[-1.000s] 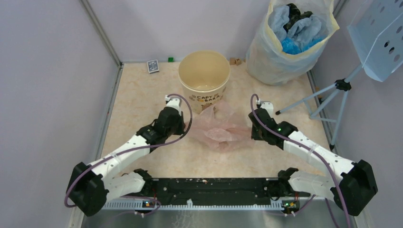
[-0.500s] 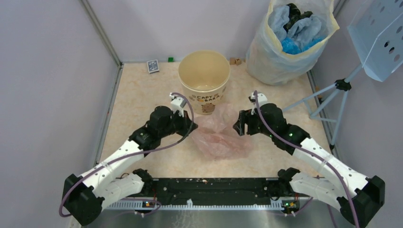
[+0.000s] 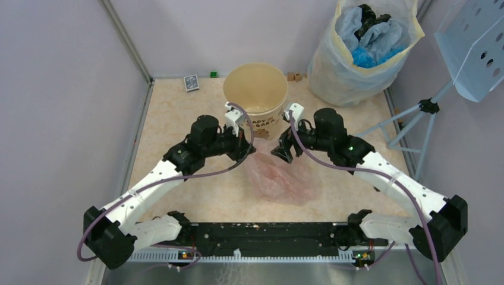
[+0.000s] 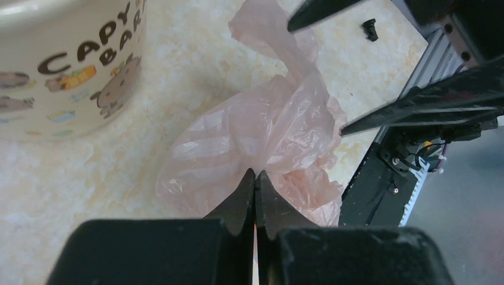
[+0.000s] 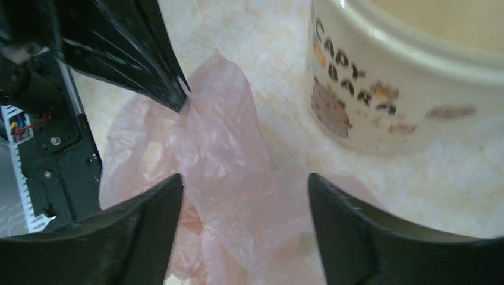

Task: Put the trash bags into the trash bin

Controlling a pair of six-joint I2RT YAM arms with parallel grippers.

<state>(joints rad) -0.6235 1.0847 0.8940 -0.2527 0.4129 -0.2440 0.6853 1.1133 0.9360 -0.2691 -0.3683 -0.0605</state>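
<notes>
The bag [image 3: 284, 178] hangs crumpled from the left gripper above the table [image 3: 172, 127] just in front of the bin [image 3: 261, 123], between the two grippers and outside the bin. The left gripper [image 4: 255, 176] is clenched, its tips pressed together on a fold at the bag's left edge. In the right wrist view the plastic rises to a peak at those tips. The right gripper [image 5: 245, 185] hangs spread wide just above the bag's middle, grasping nothing, and pink film shows between its fingers [image 5: 148, 219]. The bin stands upright, its print facing the arms. Behind it to the right sits a large whitish sack [image 3: 333, 77] stuffed with blue and dark material. A small patterned box [image 3: 191, 82] and a green cube [image 3: 213, 74] lie by the back wall.
</notes>
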